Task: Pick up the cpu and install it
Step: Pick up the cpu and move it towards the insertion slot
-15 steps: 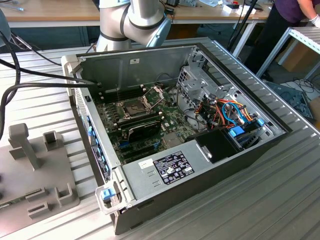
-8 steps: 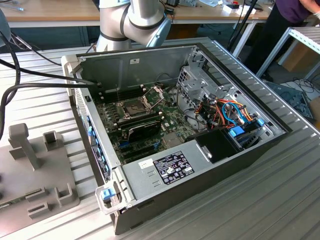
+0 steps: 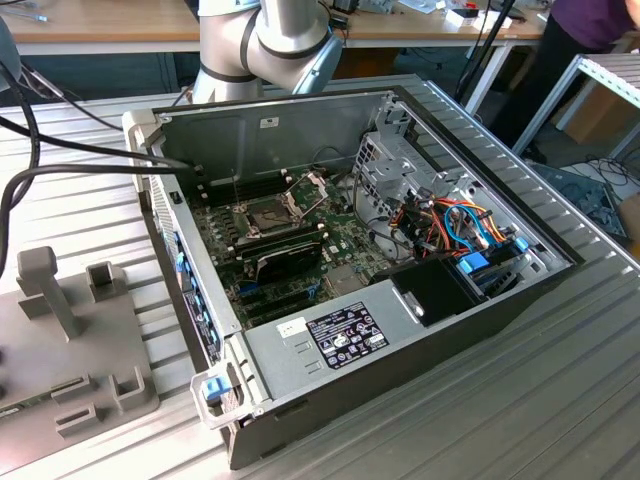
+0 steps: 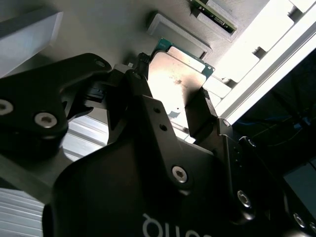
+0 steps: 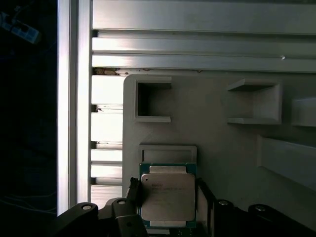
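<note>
Slatted metal table point(image 3: 560, 400): carries the whole set-up. Open computer case point(image 3: 260, 150): lies flat on the table with its side panel off, showing the green motherboard point(image 3: 345, 250). Robot arm point(image 3: 270, 40): pale jointed column standing behind the case. Grey fixture tray point(image 3: 100, 390): on the table at the exterior view's left of the case and apart from it, moulded with posts and pockets. Socket point(image 3: 268, 215): dark square on the motherboard, its hinged metal frame point(image 3: 308, 187) swung up; the seat appears vacant, so installation is not yet done. Gripper point(image 5: 168, 190): in both wrist views its black fingers point(image 5: 204, 197) press on two opposite edges of the cpu point(image 4: 177, 84), clamped on it. Step in hand, by judgement: the pick-up, at the grasp; whether the chip has left the tray surface cannot be told from these angles. Next move calls for a straight, level lift clear of the low raised block point(image 5: 168, 152) just beside the chip, with no tilt or twist in the hold, since the socket would likely accept it only squarely. The cpu itself: small flat square, lid upward, over the fixture tray and well away from the case; silvery-grey metal top with stepped corners, faint print and a few dull smudges, and a narrow green border of substrate showing around the lid
</note>
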Robot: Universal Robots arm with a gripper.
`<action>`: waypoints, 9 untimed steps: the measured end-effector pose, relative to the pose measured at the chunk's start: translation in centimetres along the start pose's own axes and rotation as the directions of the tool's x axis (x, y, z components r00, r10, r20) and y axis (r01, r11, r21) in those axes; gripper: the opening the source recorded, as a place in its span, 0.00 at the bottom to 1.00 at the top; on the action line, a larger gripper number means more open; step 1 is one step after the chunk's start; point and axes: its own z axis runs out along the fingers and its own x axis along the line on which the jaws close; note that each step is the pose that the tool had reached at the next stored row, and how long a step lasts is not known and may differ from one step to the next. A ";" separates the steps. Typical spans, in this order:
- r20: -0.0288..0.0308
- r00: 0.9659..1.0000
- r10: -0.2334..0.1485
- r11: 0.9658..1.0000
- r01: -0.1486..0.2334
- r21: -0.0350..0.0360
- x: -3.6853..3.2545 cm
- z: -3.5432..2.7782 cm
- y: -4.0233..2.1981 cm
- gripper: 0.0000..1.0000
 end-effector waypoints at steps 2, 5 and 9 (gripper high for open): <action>0.000 1.000 0.000 1.000 0.000 0.000 0.00 -0.20 0.00 0.55; 0.000 1.000 0.000 1.000 0.000 0.000 0.01 -0.58 0.00 0.55; 0.000 1.000 0.000 1.000 0.000 0.000 0.02 -1.48 -0.01 0.55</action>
